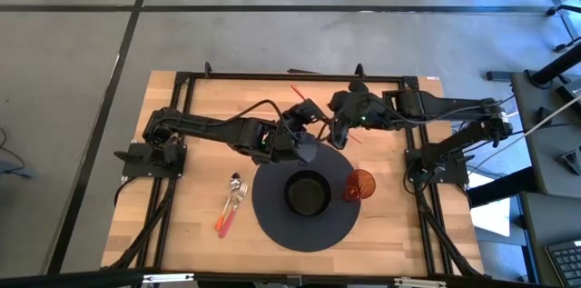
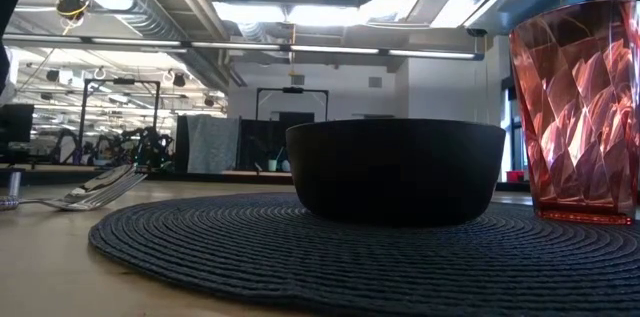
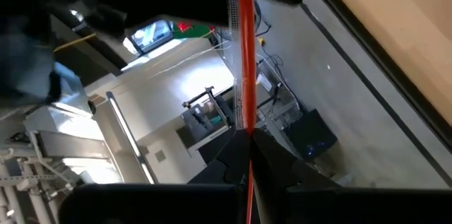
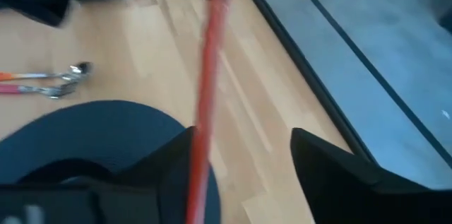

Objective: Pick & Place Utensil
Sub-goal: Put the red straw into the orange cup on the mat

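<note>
Here the red-handled utensil (image 1: 301,94) is held up off the worktop (image 1: 209,106) above its middle toward the far edge, its thin red shaft running on a slant, one end pointing to the far edge and the left corner, the other reaching down toward the right claw; which end bears the working tip cannot be told. The left claw (image 1: 300,117) is clenched on the utensil, and in its own wrist view the red shaft (image 3: 246,54) rises straight out from between the closed fingers. The right claw (image 1: 340,134) stands just beside it with its fingers about half open, the red shaft (image 4: 205,97) passing between them without a grip that can be seen. Near the front edge lies a round dark woven placemat (image 1: 272,224) carrying a black bowl (image 1: 308,193), with a red faceted cup (image 1: 359,184) at the mat's right rim. Toward the left edge, beside the mat, a spoon (image 1: 234,182) and a fork (image 1: 240,193) with pink and orange handles lie close together, handles pointing at the front edge. The worktop is pale wood planking inside a black frame; around it is grey concrete floor with dark lines, and the low view shows an open hall with ceiling ducts and strip lights.
</note>
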Robot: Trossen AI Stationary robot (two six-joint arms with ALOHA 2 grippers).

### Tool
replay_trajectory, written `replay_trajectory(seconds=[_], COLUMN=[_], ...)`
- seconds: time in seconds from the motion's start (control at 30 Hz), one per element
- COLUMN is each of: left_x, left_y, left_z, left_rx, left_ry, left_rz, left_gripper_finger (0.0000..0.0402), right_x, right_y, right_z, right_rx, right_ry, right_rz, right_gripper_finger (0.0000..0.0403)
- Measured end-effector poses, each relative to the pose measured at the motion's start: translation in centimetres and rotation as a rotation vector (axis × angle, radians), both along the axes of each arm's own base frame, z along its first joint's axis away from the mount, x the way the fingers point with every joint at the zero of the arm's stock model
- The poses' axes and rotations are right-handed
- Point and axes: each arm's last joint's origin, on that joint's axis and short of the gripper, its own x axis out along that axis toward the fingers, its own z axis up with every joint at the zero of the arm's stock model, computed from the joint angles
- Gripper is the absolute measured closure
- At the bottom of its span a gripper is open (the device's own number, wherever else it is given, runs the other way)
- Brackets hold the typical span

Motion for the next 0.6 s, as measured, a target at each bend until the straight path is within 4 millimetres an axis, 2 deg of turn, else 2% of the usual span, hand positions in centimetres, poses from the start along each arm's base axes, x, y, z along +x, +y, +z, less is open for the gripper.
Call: replay_trajectory(seconds=[0.17, 0.4, 0.6], left_x=[0.02, 0.02, 0.02], left_y=[-0.03, -0.03, -0.04], left_z=[-0.02, -0.02, -0.01], left_rx=[-0.007, -0.006, -0.013], left_ry=[0.002, 0.004, -0.01], left_rz=[-0.009, -0.01, -0.005], left_gripper_finger=[0.0399, 0.0399, 0.0399], right_x=[0.28, 0.3, 0.31], right_y=[0.16, 0.24, 0.27], right_z=[0.13, 0.11, 0.11], right_rx=[0.007, -0.009, -0.017], right_ry=[-0.01, 0.008, 0.015], right_rz=[0.071, 0.125, 0.148], right_gripper_finger=[0.0243, 0.0384, 0.0398])
